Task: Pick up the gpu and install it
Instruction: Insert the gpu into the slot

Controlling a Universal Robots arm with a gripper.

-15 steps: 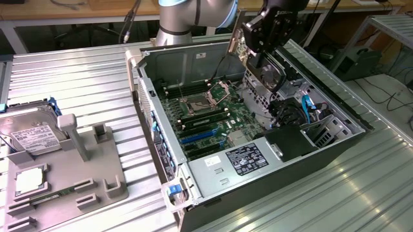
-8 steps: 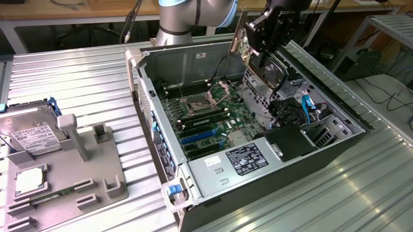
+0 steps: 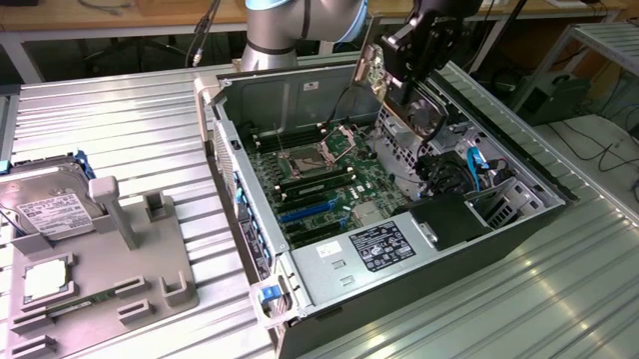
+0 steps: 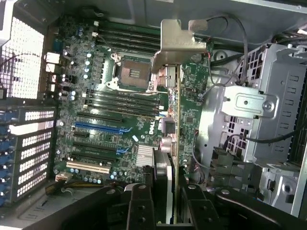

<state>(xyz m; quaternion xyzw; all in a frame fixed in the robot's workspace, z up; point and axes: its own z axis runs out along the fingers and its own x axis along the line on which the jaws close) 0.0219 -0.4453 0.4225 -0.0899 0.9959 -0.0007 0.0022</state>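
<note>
wrist view: end effector [image 4: 165, 201] holds gpu [image 4: 178, 43] above motherboard [image 4: 110, 115].

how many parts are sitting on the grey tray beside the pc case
3: the hard drive at the far end of the tray, the cpu chip in front of it, and the memory stick nearest the camera. More may be hidden.

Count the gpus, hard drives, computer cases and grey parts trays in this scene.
gpu: 1
hard drive: 1
computer case: 1
grey parts tray: 1
Total: 4
</note>
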